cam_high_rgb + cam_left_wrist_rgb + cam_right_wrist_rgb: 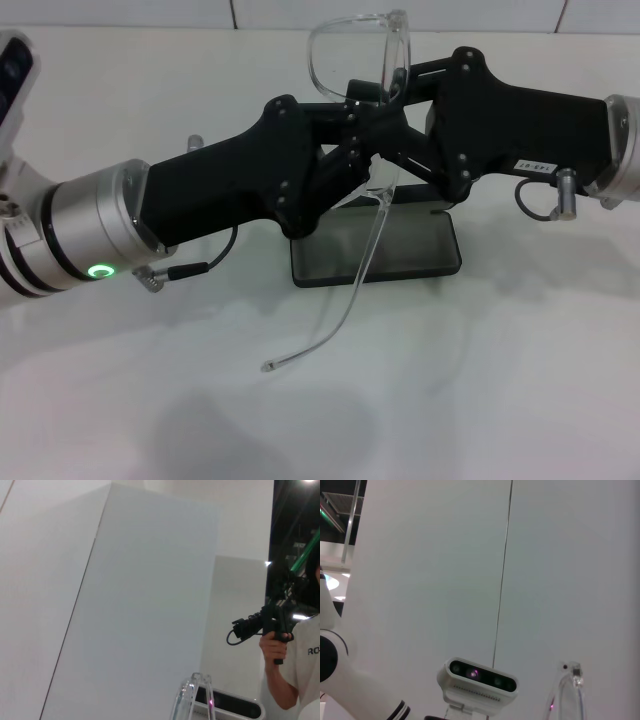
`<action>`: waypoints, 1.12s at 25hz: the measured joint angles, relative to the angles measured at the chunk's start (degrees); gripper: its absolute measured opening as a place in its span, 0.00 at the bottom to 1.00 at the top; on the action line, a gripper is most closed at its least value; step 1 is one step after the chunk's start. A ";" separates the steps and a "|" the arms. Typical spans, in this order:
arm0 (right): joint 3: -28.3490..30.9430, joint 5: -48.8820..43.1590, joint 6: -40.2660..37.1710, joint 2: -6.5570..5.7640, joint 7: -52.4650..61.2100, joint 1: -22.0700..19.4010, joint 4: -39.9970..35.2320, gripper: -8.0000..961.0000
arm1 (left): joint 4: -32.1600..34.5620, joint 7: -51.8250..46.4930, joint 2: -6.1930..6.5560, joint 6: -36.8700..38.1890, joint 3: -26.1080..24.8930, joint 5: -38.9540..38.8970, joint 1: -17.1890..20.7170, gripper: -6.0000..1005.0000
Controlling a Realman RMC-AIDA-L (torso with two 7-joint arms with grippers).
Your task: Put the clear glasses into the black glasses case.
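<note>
Both my grippers meet mid-air above the open black case [400,265]. Left gripper [352,150] and right gripper [392,135] each clamp the clear glasses [360,50] approx. at centre, lens up, one temple hanging below toward the table [520,380], so I can fold it.

The white surface [480,380] carries the black glasses case [400,250], lying open with its grey lining facing up.
</note>
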 joint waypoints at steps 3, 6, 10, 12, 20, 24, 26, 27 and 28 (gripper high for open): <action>0.30 0.09 0.16 0.00 -0.33 -0.41 -0.01 0.14 | 0.00 -0.01 0.00 0.10 -0.02 0.00 0.20 0.06; 0.50 0.88 0.25 -0.07 -1.14 -1.39 -0.03 0.14 | 0.00 0.60 0.20 3.12 -0.03 -0.01 0.42 0.06; 1.97 2.65 -1.10 -0.46 -1.52 -3.52 -0.44 0.14 | 0.44 1.32 0.67 8.15 -0.18 -1.14 1.11 0.06; 4.33 2.94 -3.91 -0.53 -1.53 -4.89 -0.55 0.14 | 0.53 1.23 0.91 8.83 -0.18 -2.45 1.60 0.06; 16.43 4.83 -20.81 -0.64 -0.72 -9.59 -0.05 0.14 | 0.56 0.74 1.25 8.90 -0.26 -3.22 1.96 0.06; 18.88 10.41 -25.67 -0.62 -0.58 -11.11 0.57 0.14 | 0.55 0.62 1.17 8.93 -0.13 -2.90 1.67 0.06; 19.02 13.18 -26.78 -0.59 -0.70 -11.28 0.70 0.14 | 0.55 0.59 0.98 8.93 0.13 -2.20 1.34 0.06; 19.06 14.52 -27.16 -0.53 -0.75 -11.29 0.70 0.14 | 0.55 0.60 0.88 8.92 0.22 -1.49 1.08 0.06; 19.06 16.17 -27.41 -0.43 -0.82 -11.18 0.71 0.14 | 0.55 0.63 0.82 8.90 0.24 -0.81 0.83 0.06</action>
